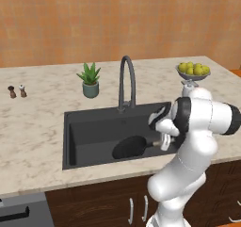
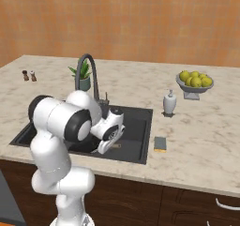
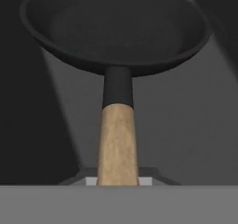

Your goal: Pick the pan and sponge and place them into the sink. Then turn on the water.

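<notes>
The black pan [image 1: 129, 147] lies low inside the black sink [image 1: 89, 125], its bowl toward the basin's middle and its handle pointing right. My gripper [image 1: 163, 143] reaches down over the sink's front rim and is shut on the tan wooden end of the pan's handle [image 3: 117, 144]. In the hand view the pan [image 3: 114, 28] fills the top, with the dark sink floor beneath it. The sponge [image 2: 160, 143] lies flat on the counter just right of the sink [image 2: 138, 122], apart from my gripper [image 2: 105, 146]. No water shows at the arched faucet [image 1: 126, 80].
A potted plant [image 1: 90, 81] stands behind the sink at the left. A bowl of yellow fruit [image 2: 194, 83] and a white soap dispenser [image 2: 169, 103] stand on the counter to the right. Two small shakers [image 1: 17, 91] sit far left. The counter's front edge runs below the sink.
</notes>
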